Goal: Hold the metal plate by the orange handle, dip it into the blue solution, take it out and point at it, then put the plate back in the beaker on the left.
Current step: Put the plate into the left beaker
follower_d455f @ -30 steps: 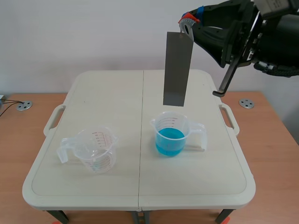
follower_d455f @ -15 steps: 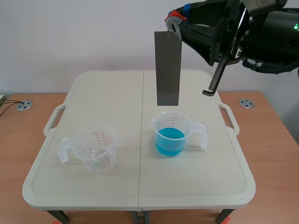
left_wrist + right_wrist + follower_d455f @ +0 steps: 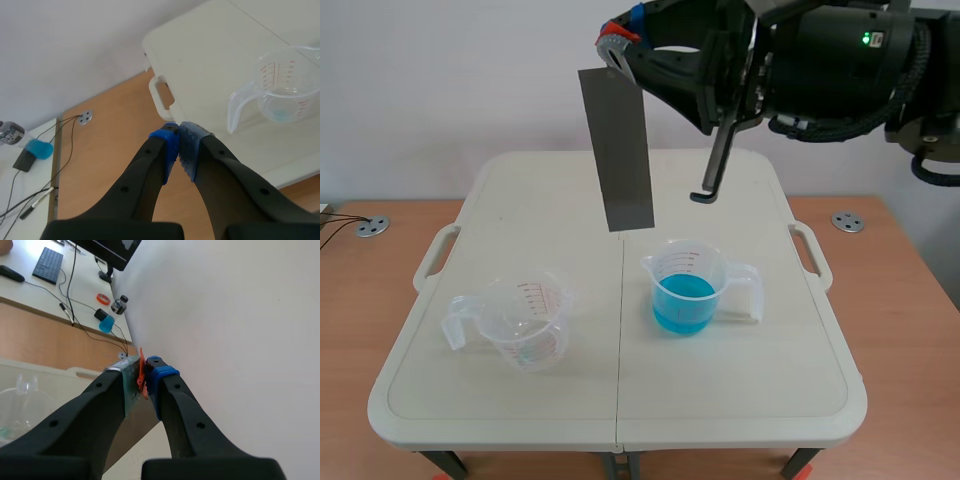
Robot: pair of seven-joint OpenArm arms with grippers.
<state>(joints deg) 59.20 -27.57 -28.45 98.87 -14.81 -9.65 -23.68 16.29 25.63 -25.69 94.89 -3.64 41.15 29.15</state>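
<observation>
**Holding the metal plate [image 3: 617, 150] aloft by the orange handle [image 3: 141, 375]**

Clamping that handle between the pads of the right end effector [image 3: 617, 42], raised high over the far half of the surface [image 3: 550, 190], on an arm coming in from the right and reaching past the middle. Hanging the plate straight down from the grip, touching nothing else, tilted a little so the lower edge leans rightward. Ending in mid-air, above and just left of the right beaker [image 3: 690, 290], clear of its rim. Leaving the blue solution [image 3: 682, 305] filling that beaker's lower part, handle turned to the right. Standing well apart on the left side of the surface, the clear left beaker [image 3: 525, 325], with only a faint blue trace at its bottom. Keeping low and off to the side, the left end effector [image 3: 178, 142], pads pressed together on nothing, with the left beaker ahead of it.
</observation>
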